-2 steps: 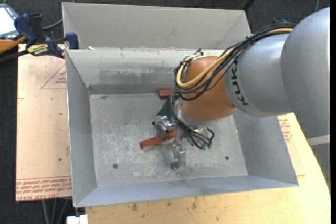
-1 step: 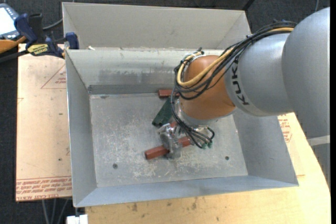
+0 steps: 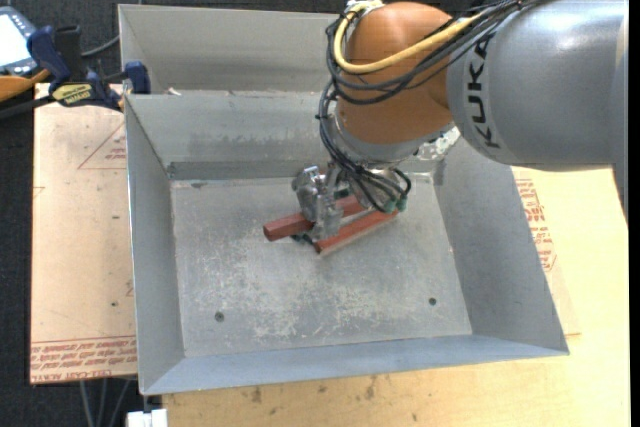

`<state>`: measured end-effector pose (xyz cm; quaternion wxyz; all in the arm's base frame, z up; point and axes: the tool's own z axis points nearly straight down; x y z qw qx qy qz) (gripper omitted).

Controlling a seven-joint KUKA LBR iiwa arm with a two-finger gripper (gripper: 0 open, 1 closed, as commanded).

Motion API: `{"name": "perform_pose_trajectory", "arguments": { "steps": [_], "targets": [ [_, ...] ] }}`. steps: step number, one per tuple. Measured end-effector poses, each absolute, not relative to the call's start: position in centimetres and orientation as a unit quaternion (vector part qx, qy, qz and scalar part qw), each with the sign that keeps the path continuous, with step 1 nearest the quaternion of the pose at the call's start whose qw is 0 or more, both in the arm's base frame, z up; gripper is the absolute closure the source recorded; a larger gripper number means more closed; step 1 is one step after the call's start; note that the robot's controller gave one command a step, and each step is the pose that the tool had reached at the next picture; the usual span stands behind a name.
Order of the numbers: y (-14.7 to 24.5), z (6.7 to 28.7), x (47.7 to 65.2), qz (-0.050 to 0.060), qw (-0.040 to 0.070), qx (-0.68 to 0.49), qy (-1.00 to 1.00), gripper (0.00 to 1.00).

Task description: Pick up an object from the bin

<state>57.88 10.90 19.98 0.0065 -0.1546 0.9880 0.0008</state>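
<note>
**While the claw sits low on the red bars**

Since the gripper point(image 3: 321, 207) is down at the floor of the bin point(image 3: 300, 315), near its middle and a little toward the back wall, we judge the task to be at the grasp itself, with nothing lifted yet. Two reddish-brown bars lie flat there, close together and slanted. The left bar point(image 3: 283, 228) pokes out toward the bin's left, and the right bar point(image 3: 360, 225) runs out under the wrist. The gripper stands just where the two meet, touching them or nearly so. Whether the claw is apart, together, or clamped on a bar we cannot tell, as the metal parts crowd one another below the orange cover point(image 3: 395, 65). Next, in our view, comes a firm close on one bar alone. A straight lift should follow, clear of the other bar, since a slim bar could pivot or slip.
</note>
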Motion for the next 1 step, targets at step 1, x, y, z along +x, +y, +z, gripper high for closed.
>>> {"name": "perform_pose_trajectory", "arguments": {
  "steps": [1],
  "targets": [
    [9.29,25.6,60.06,0.0,0.005,-0.209,0.978,1.0]
  ]
}}
